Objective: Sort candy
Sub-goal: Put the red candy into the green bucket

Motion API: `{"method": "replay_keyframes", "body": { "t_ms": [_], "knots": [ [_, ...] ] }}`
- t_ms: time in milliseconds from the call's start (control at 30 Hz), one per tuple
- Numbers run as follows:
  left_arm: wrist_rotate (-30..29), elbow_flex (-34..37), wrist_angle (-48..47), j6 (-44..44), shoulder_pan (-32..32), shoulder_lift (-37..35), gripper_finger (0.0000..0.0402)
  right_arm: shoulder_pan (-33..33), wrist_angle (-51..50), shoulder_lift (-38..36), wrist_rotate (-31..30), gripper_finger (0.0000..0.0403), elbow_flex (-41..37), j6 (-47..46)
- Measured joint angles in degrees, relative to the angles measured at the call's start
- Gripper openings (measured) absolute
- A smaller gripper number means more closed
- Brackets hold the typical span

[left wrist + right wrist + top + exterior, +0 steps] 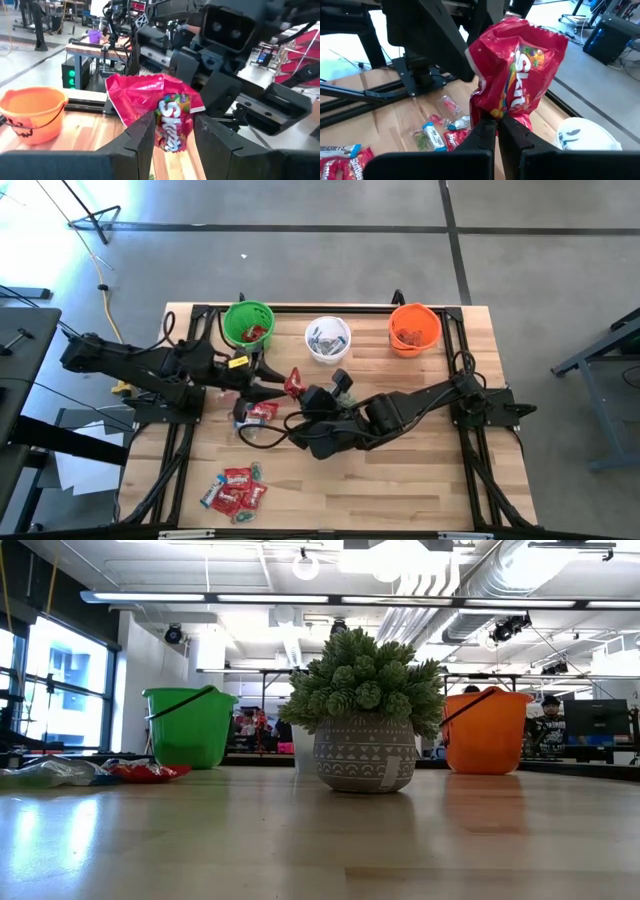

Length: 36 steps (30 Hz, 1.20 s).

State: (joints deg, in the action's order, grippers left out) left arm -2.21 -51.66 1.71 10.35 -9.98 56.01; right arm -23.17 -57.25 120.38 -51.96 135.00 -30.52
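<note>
A red candy packet [294,383] hangs above the middle of the table, between my two grippers. My right gripper [497,122], reaching in from the table's right [307,394], is shut on it. My left gripper [175,127], reaching level from the table's left [272,387], is open. Its fingers stand on either side of the packet's other end [172,135]. Loose candy [256,414] lies on the table below them, and a pile of red and blue-white candy [238,491] lies near the front left. My right gripper pinches one crumpled end of the red packet [493,113] between its two shut fingers. It comes from the table's right, slanting a little downward. The packet sticks out beyond the fingertips toward the left gripper, lifted clear of the table.
Three cups stand along the far edge: green [248,323] with red candy in it, white [327,338] with light candy, and orange [414,328]. A spiky green plant in a grey pot [365,710] shows in the low view. Bare wood lies at the front right.
</note>
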Motion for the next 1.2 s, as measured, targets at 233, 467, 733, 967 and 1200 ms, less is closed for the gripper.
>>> {"method": "replay_keyframes", "body": {
  "t_ms": [233,467,733,967,1200],
  "knots": [
    [0.0,0.0,0.9,0.6,0.3,1.8,0.0122,0.5,0.5,0.0,0.4,0.0,0.0,1.0],
    [0.0,0.0,4.5,-0.9,0.3,3.7,0.0119,0.5,0.7,0.0,1.4,0.0,0.0,0.8],
    [0.0,0.0,4.2,0.0,0.3,3.7,0.0021,0.1,0.7,0.0,1.5,0.0,0.0,0.5],
    [0.0,0.0,4.0,0.5,0.3,3.7,0.0002,-0.1,0.5,0.0,1.4,0.0,0.0,0.4],
    [-0.4,0.1,1.5,0.4,1.9,2.1,0.0,-0.5,-3.5,-0.1,2.5,0.0028,0.0,-8.2]
  ]
}}
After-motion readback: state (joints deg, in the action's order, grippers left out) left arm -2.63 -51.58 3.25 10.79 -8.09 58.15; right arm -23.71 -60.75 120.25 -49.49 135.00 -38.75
